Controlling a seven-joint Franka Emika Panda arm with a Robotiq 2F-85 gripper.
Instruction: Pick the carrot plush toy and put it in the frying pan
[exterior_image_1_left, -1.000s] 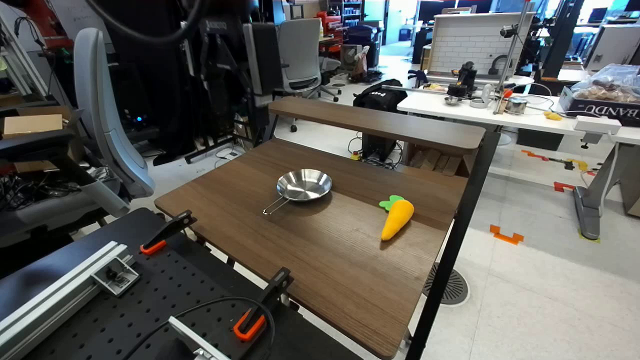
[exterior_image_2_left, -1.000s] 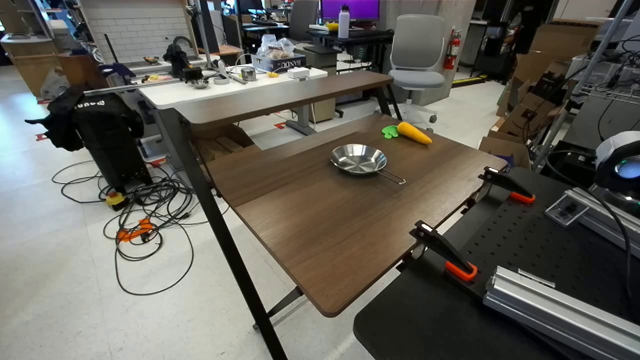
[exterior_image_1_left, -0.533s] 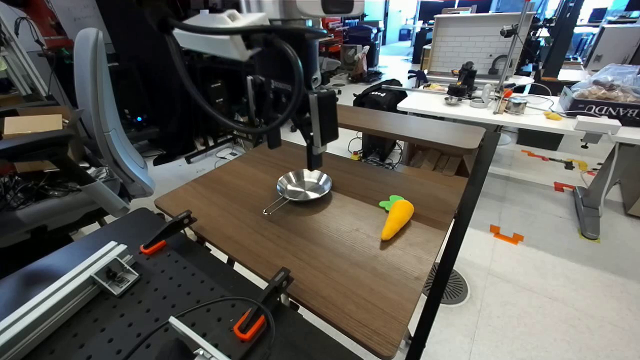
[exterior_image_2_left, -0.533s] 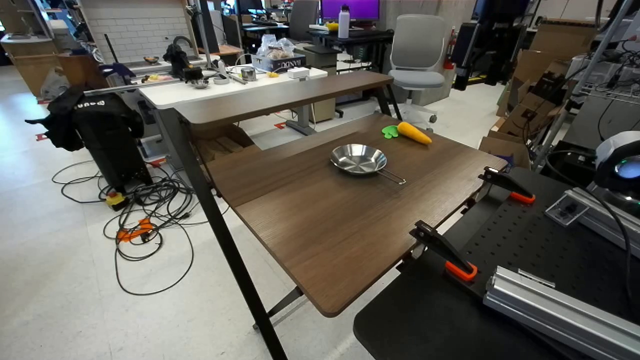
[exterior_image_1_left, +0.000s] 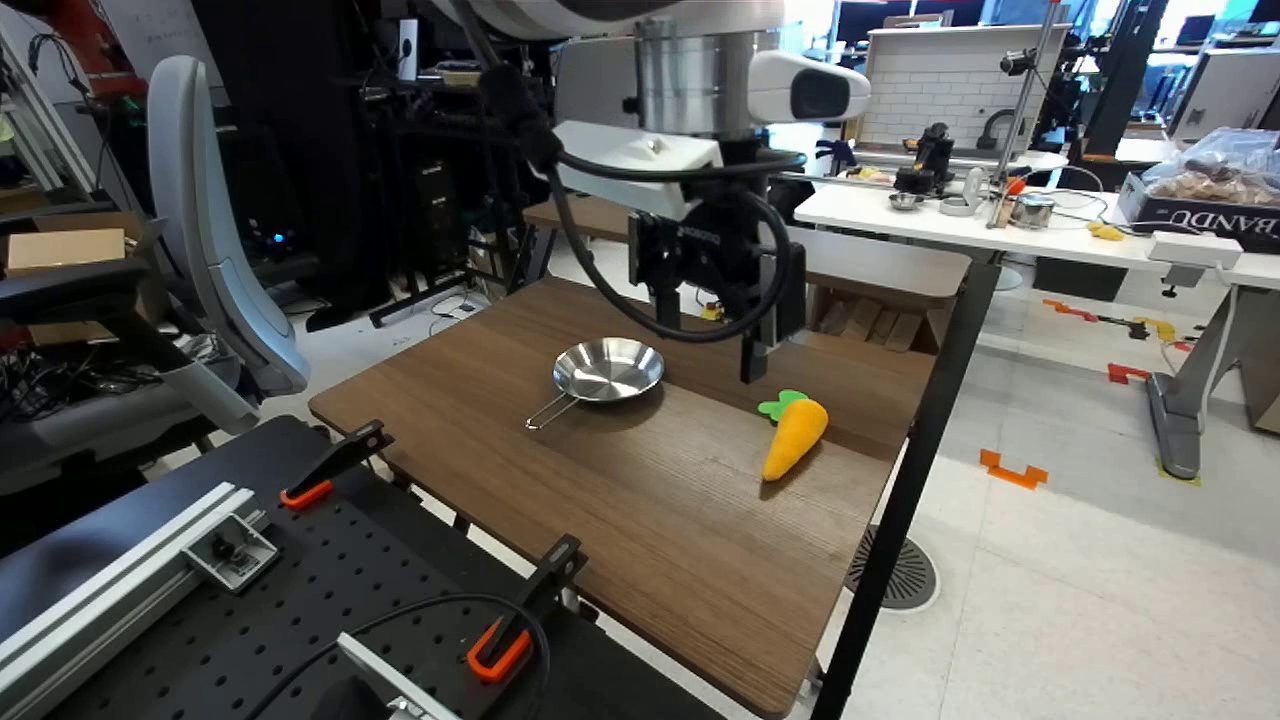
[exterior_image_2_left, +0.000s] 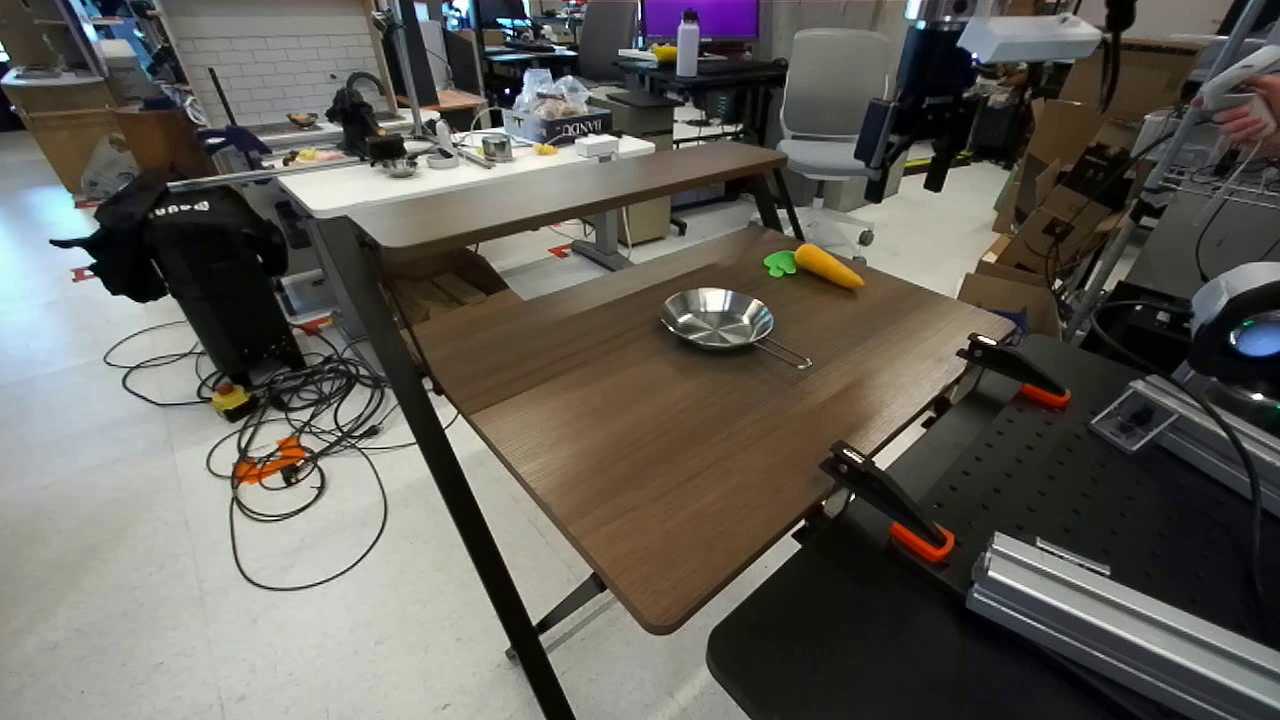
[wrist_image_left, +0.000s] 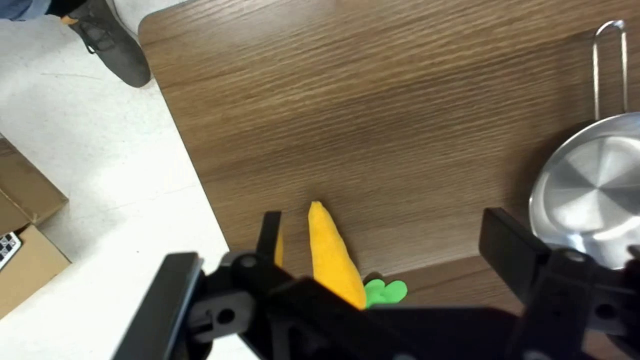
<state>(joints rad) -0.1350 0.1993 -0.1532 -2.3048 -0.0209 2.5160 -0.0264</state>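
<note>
Reference for places: small, round, shiny silver metal frying pan (exterior_image_1_left: 608, 370), sitting upright on the brown wood-grain worktop (exterior_image_1_left: 690, 540). Its thin, looped wire handle (wrist_image_left: 624, 70) points toward the black perforated board (exterior_image_2_left: 1060, 470), where orange-ended black clamps (exterior_image_2_left: 876, 490) sit at the edge facing the pan.

Black two-fingered tool (exterior_image_2_left: 906, 186): fingers (wrist_image_left: 512, 250) spread wide, pointing down, raised clear of the worktop in both exterior views. White-and-silver arm (exterior_image_1_left: 697, 85) above it, up and right of the pan in an exterior view.

Orange-yellow, tapered carrot plush toy (exterior_image_1_left: 796, 440): on its side on the worktop, apart from the pan; left of the pan in the wrist view. Green tuft (wrist_image_left: 385, 291) nearer the pan than the narrow tip. Same view: one finger appears just beside the carrot, on its side away from the pan; the tool's other half overlaps the pan's rim. Height of the tool over the carrot: well clear of it.

Raised brown wood-grain shelf (exterior_image_2_left: 570, 190): across the pan from the handle. Dark grey lace-up shoe (wrist_image_left: 111, 47) on the pale floor (wrist_image_left: 125, 165) past the worktop edge, well apart from the pan, upper left of it in the wrist view.
</note>
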